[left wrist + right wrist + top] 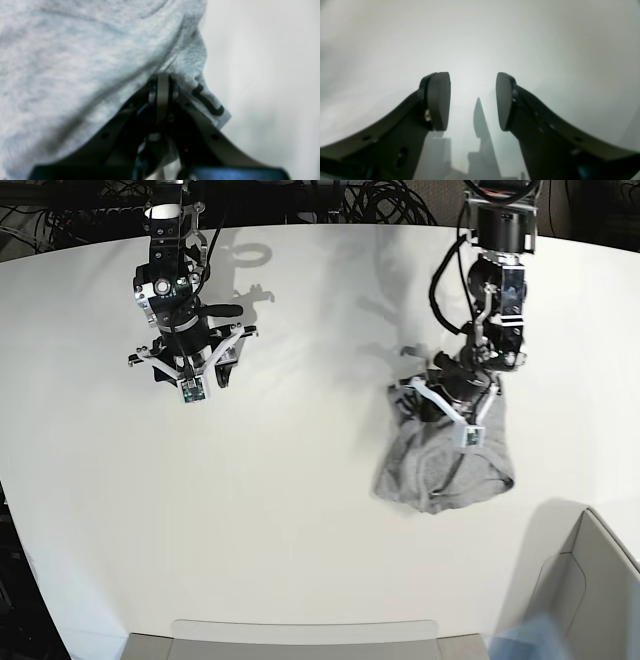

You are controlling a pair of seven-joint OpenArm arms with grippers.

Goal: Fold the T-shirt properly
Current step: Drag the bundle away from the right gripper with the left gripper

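Left gripper (452, 405) was clamped on a bunched fold of the grey T-shirt (440, 475); black lettering showed on the cloth beside the jaws in the left wrist view. The shirt lay crumpled on the white bench (300, 510), under that arm. Right gripper (473, 101) hung open and empty, well apart. We judged the garment needed lifting and spreading flat first, the right gripper taking an opposite edge.

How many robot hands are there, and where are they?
2. The left gripper pinches the grey garment; the right gripper hangs open over the bare table.
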